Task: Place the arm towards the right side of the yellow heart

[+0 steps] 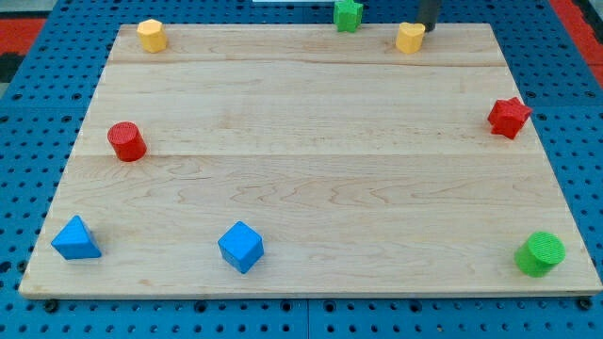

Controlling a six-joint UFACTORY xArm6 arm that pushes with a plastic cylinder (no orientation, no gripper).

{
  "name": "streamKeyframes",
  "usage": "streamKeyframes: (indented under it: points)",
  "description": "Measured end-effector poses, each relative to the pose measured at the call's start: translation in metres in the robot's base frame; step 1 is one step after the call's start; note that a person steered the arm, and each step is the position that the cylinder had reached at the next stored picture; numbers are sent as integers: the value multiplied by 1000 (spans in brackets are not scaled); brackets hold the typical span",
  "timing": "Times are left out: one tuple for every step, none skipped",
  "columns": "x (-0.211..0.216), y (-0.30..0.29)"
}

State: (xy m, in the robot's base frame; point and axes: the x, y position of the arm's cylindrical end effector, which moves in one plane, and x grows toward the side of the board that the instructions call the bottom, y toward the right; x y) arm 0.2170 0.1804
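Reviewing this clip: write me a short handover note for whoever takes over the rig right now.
My tip is at the view's top edge, just right of the yellow heart, close to or touching it; contact can't be told.
The heart sits near the board's top edge, right of the green block.
Done: the tip looks placed on the heart's right side.
Left: probably nothing; confirm position and avoid nudging the heart.

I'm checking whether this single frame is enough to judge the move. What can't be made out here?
- My tip: rod cut off by the view's top; whether it touches the yellow heart is unclear.
- Green block: top clipped by the edge, shape uncertain.
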Motion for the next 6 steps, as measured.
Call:
streamKeyframes:
  points:
    - [63, -23]
    - [82, -5]
    - [75, 42]
    - [80, -38]
    - [95, -114]
    - [105, -13]
